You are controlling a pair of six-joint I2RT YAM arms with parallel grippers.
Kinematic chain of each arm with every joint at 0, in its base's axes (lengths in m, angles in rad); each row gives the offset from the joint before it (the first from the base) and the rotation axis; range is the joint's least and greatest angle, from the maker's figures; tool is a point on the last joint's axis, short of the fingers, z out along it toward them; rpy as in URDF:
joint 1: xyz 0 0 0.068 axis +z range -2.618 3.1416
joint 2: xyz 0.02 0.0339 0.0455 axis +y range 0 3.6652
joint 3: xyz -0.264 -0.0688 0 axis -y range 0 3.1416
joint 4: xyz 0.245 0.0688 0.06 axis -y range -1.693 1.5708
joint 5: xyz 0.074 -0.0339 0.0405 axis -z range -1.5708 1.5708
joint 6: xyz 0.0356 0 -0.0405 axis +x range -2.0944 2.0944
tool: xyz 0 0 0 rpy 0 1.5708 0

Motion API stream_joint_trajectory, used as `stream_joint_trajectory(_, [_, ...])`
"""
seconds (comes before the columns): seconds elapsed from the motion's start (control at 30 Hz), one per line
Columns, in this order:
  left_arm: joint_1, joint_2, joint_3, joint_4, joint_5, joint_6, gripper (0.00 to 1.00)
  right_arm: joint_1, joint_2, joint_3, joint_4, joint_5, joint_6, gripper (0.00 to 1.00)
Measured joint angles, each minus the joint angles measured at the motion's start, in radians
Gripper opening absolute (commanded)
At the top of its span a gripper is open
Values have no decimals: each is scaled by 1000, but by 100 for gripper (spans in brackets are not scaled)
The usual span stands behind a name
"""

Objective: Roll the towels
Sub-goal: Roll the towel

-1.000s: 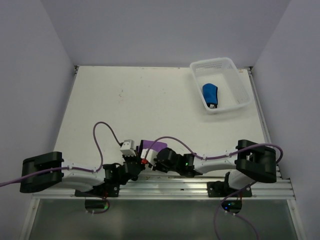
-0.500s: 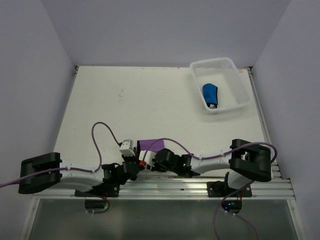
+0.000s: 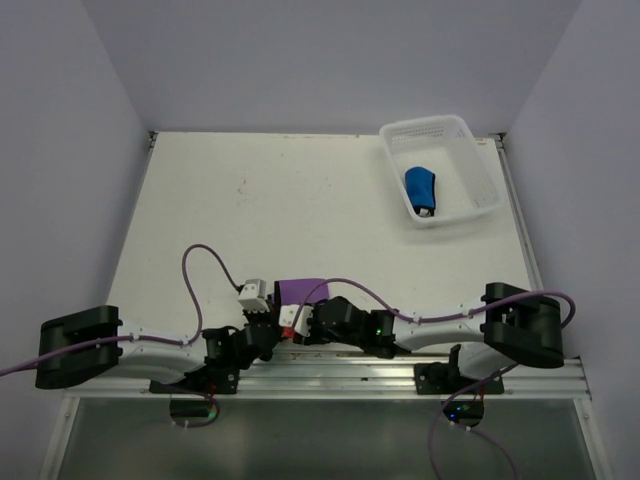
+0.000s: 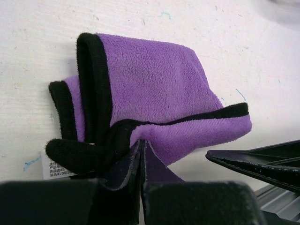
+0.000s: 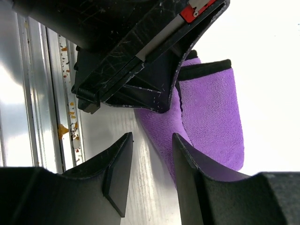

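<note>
Purple towel [image 4: 159, 89], dark-hemmed and loosely folded over on itself, lies on the white bench [image 3: 250, 200] at its near edge, just ahead of the two arms. The left fingers [image 4: 139, 164] are pressed together, pinching the dark hem at the cloth's near corner. The right fingers [image 5: 123, 152] stand spread just beside that cloth, with nothing gripped between them. The blue towel [image 3: 420, 188] sits as a compact bundle inside the white basket [image 3: 432, 124] at the far right corner.
</note>
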Motion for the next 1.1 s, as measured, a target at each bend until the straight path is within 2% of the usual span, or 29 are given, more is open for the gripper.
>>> stream_joint_trajectory(0.43, [0, -8, -6, 4, 6, 0, 3, 0, 102, 13, -20, 10, -101, 50])
stream_joint_trajectory(1.1, [1, -24, -13, 3, 15, 1, 3, -3, 116, 13, 57, 72, -184, 52])
